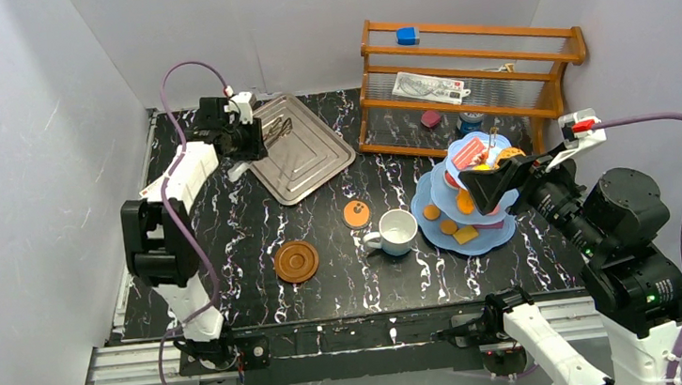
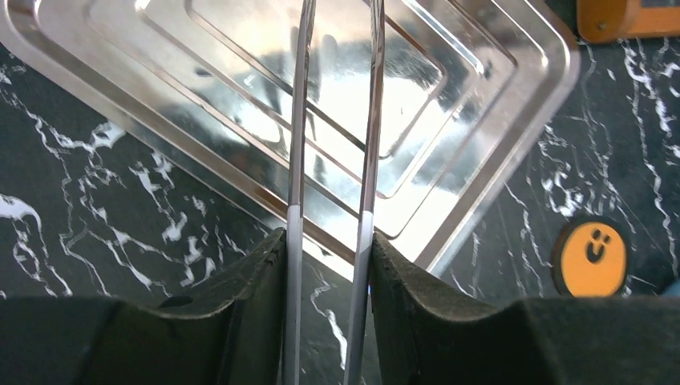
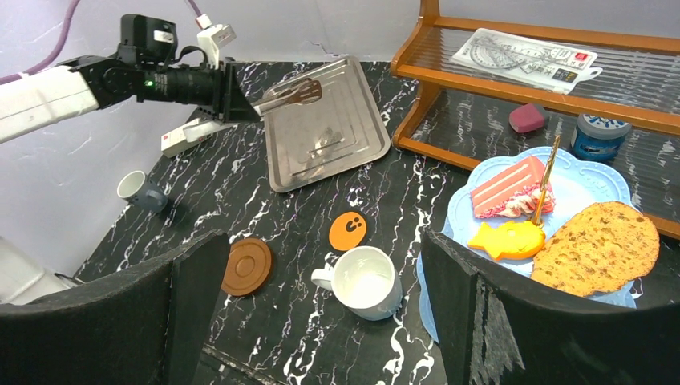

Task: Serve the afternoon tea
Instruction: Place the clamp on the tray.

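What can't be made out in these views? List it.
- Left wrist view: tips of the silver metal tongs held by the left end effector, cut off by the top edge.
- Top view: middle tier of the light-blue three-tier stand, partly behind the right end effector.
- Right wrist view: print on the white sheet, too small to read.

The light-blue three-tier stand (image 1: 502, 234) stands upright on the right of the black surface (image 1: 237, 231). On its top tier I see a pink cake slice (image 3: 507, 188), an orange fish-shaped biscuit (image 3: 503, 239) and a big brown cookie (image 3: 597, 245), packed close together. Small orange pastries (image 1: 431, 211) lie on the bottom tier. Just left of the stand is the white mug (image 1: 399, 230), upright and empty, handle pointing left. A round orange coaster (image 1: 355, 214) with a paw print lies flat just beyond it. The brown saucer (image 1: 296, 261) lies further left. A grey mug (image 3: 138, 191) stands upright near the left wall.
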`<state>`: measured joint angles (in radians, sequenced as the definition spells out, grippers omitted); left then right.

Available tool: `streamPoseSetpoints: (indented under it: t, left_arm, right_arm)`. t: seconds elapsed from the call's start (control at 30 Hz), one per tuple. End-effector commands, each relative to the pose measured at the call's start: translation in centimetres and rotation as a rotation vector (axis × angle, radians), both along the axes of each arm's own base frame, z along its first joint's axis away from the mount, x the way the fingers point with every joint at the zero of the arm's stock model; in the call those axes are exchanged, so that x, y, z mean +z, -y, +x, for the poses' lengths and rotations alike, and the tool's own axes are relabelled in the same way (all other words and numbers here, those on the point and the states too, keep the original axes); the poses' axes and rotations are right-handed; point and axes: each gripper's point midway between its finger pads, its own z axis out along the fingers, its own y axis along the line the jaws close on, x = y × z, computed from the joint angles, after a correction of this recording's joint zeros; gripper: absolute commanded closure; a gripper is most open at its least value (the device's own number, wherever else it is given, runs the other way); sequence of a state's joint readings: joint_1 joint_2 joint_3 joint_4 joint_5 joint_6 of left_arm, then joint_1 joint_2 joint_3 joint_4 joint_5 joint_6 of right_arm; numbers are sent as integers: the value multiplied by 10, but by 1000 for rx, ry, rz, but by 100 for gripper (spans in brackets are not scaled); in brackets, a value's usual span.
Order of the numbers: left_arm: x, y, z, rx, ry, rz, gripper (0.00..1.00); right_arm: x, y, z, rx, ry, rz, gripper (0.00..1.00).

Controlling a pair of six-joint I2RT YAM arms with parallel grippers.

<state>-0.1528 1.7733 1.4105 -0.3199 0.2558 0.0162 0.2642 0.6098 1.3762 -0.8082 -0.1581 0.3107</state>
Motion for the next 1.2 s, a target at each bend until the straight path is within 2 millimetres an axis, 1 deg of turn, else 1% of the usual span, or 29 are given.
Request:
streamPoseSetpoints:
  t: [0.0,0.17,0.3,0.4,0.67,0.8,0.93,1.03,1.17]
  left_arm:
    - [18,-3,33,-61,79,1,64]
    - [1,-23,56,-7,64,27,64]
    - [-11,-33,72,14,63,42,64]
    - [-20,-38,82,17,72,47,64]
    - [-62,-46,100,24,36,67,61]
    - [-80,-49,108,27,15,79,61]
    - [-86,-46,114,18,11,67,58]
    - [-84,-46,115,18,15,65,55]
    - [-77,-47,116,27,20,65,49]
  right_arm:
    - [15,-3,1,16,62,20,1]
    - [15,-4,2,19,57,27,1]
    - [12,-5,3,18,48,25,1]
    - [10,-4,4,14,43,27,1]
    - [8,-3,6,4,33,24,1]
    - [7,-3,9,2,25,20,1]
    - [5,-4,11,-1,17,17,1]
    - [5,-4,13,-1,16,17,2]
    - [2,-5,15,0,10,15,2]
